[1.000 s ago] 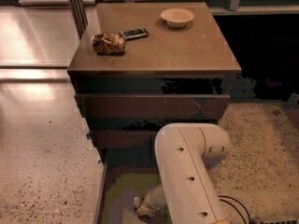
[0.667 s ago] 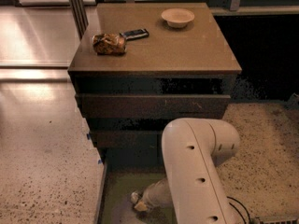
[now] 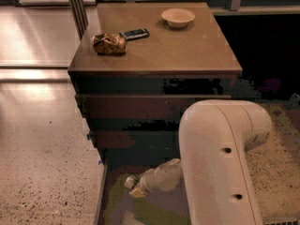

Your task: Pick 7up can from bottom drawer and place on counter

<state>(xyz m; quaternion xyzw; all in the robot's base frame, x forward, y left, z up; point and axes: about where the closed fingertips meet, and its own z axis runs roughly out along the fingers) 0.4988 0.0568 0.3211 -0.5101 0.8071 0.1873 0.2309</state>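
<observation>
The bottom drawer (image 3: 116,206) is pulled open at the foot of the brown cabinet and shows a greyish-green floor. My gripper (image 3: 135,186) reaches down into it from the right, at the end of the big white arm (image 3: 220,163) that fills the lower right. A small pale round end (image 3: 130,182) shows at the gripper's tip; I cannot tell whether it is the 7up can or part of the gripper. No can shows elsewhere, and the arm hides the drawer's right part. The counter (image 3: 183,50) is the cabinet's flat brown top.
On the counter lie a brown-gold snack bag (image 3: 109,43), a flat black bar (image 3: 135,33) and a pale bowl (image 3: 178,17). Two shorter drawers (image 3: 140,108) sit above the open one. Pale speckled floor (image 3: 42,172) lies to the left.
The arm has shifted to the right and grown larger in view. The gripper sits much higher than before.
</observation>
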